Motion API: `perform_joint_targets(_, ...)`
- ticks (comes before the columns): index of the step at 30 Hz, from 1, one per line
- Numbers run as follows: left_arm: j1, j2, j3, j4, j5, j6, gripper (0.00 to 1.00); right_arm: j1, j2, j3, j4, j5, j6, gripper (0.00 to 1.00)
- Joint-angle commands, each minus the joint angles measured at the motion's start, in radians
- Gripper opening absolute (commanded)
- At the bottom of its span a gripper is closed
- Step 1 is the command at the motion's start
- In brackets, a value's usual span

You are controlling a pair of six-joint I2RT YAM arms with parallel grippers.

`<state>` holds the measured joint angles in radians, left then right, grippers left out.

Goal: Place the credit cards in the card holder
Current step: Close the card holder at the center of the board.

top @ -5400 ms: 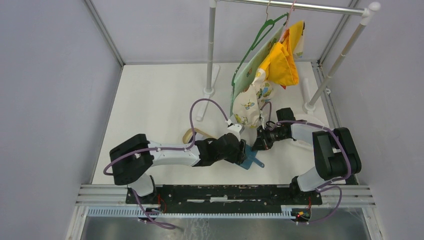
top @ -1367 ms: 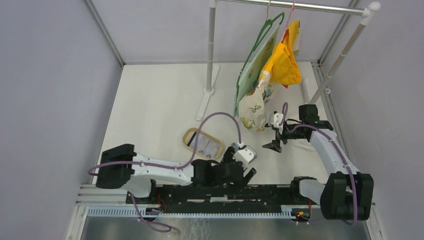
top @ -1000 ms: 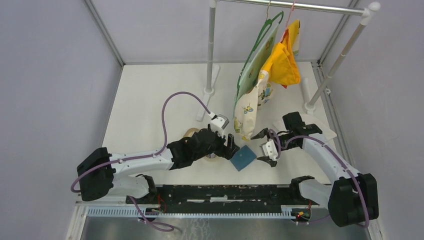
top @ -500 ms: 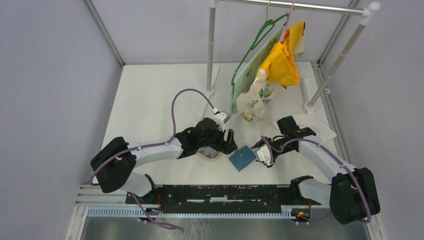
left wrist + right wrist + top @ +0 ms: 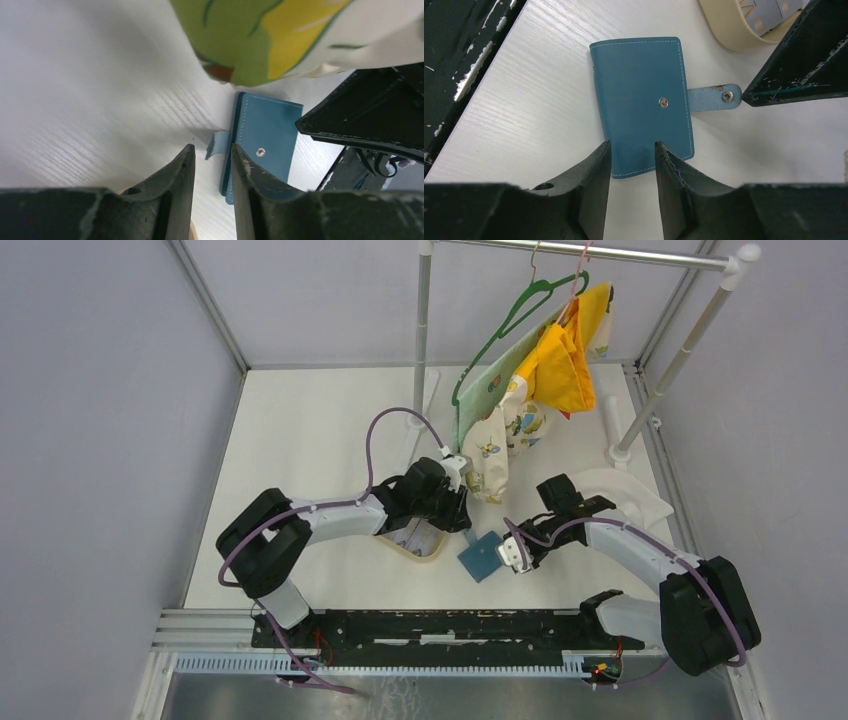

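The card holder point(image 5: 482, 556) is a teal-blue wallet lying shut and flat on the white table, with its snap strap point(image 5: 714, 96) sticking out to one side. It also shows in the left wrist view point(image 5: 267, 135) and the right wrist view point(image 5: 639, 100). The credit cards point(image 5: 415, 535) lie in a tan oval tray point(image 5: 432, 552), whose rim shows in the right wrist view point(image 5: 724, 25). My left gripper point(image 5: 462, 518) is open with a narrow gap, its tips point(image 5: 212, 152) just above the strap end. My right gripper point(image 5: 515, 552) is open and empty, its tips point(image 5: 631, 146) over the wallet's near edge.
A clothes rack stands at the back, and its hanging garments point(image 5: 520, 390) dangle right over my left wrist point(image 5: 280, 35). A rack post base point(image 5: 420, 420) and a white cloth point(image 5: 625, 490) lie on the table. The black rail point(image 5: 440, 625) runs along the near edge.
My left gripper has moved from over the wallet to its strap side. My right gripper has closed in on the wallet's other edge. The hanging garments have swung.
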<state>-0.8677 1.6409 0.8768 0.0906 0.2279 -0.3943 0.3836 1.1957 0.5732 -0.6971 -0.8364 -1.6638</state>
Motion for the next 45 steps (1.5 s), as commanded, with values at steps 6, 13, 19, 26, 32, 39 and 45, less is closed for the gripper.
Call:
perform_joint_targets(6, 0.032, 0.042, 0.044, -0.045, 0.119, 0.110, 0.36, 0.056, 0.040, -0.003, 0.058, 0.078, 0.065, 0.39)
perform_joint_targets(13, 0.033, 0.076, 0.058, -0.052, 0.168, 0.130, 0.35, 0.075, 0.050, -0.002, 0.072, 0.095, 0.085, 0.38)
perform_joint_targets(19, 0.038, 0.101, 0.074, -0.051, 0.183, 0.135, 0.27, 0.080, 0.055, -0.004, 0.075, 0.103, 0.090, 0.38)
perform_joint_targets(26, 0.061, 0.088, 0.057, -0.032, 0.202, 0.140, 0.28, 0.082, 0.062, -0.003, 0.074, 0.103, 0.091, 0.38)
perform_joint_targets(32, 0.075, 0.104, 0.055, -0.013, 0.253, 0.136, 0.28, 0.083, 0.062, -0.003, 0.073, 0.105, 0.094, 0.38)
perform_joint_targets(39, 0.082, 0.114, 0.057, -0.008, 0.288, 0.137, 0.18, 0.083, 0.067, -0.001, 0.073, 0.108, 0.094, 0.38)
perform_joint_targets(45, 0.084, 0.128, 0.067, -0.006, 0.308, 0.136, 0.15, 0.082, 0.071, 0.000, 0.070, 0.111, 0.096, 0.37)
